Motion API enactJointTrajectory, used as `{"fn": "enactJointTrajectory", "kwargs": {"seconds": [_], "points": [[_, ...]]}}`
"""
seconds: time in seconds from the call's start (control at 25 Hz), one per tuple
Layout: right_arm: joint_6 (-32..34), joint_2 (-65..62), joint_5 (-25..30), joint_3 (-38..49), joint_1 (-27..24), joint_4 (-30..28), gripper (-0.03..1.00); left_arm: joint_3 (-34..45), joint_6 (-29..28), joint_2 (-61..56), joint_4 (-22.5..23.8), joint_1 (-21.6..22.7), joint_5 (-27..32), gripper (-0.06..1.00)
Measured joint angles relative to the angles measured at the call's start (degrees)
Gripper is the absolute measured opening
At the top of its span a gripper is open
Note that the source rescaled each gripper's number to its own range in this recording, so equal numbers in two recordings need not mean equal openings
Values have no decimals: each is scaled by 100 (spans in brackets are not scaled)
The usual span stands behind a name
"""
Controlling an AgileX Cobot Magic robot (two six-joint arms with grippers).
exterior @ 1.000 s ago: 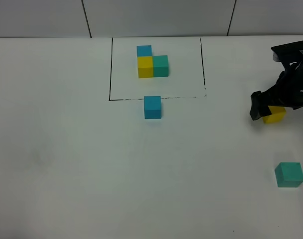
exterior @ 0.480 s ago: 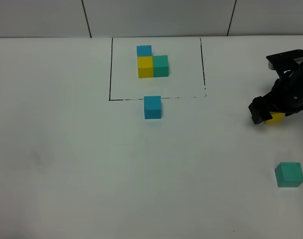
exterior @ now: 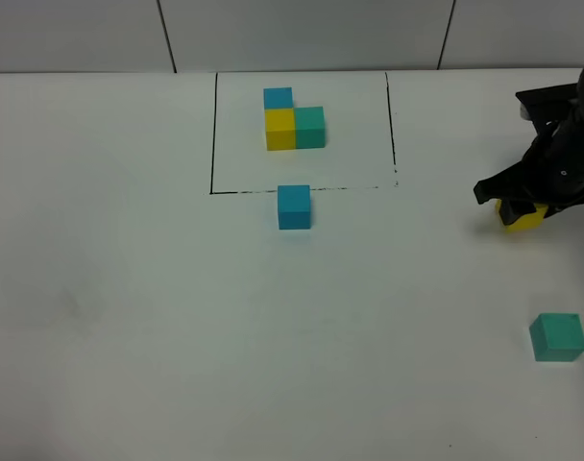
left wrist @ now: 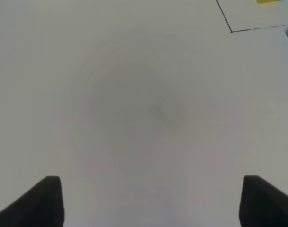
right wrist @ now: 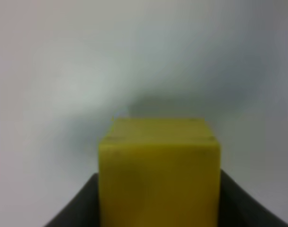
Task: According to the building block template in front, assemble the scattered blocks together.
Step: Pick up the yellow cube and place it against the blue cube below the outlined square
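The right jaws are clamping the yellow block point(exterior: 524, 219) by two opposite sides, out at the right side of the tabletop point(exterior: 129, 288). I cannot tell whether the block is resting on the surface or riding just above it. The left jaws are standing wide apart with nothing between them, over bare tabletop. I am counting three loose blocks. One is that yellow one. One blue block point(exterior: 294, 206) is sitting right at the near line of the frame. One teal-green block point(exterior: 558, 337) is lying well apart from both, close to the right edge. One building block template point(exterior: 294, 125) is lying at the far side, framing three joined cubes.
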Motion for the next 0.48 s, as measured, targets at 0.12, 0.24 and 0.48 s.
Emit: {"fn": "enactJointTrajectory", "kwargs": {"seconds": [0.12,0.24,0.48], "points": [[1281,-405,402,-23,585,-60,1,0,0,0,0,0,0,87],[2186,-574,884,-40,1213,-208,1,0,0,0,0,0,0,87],[3391,-574,726,-40,2646,-539,1,0,0,0,0,0,0,87]]}}
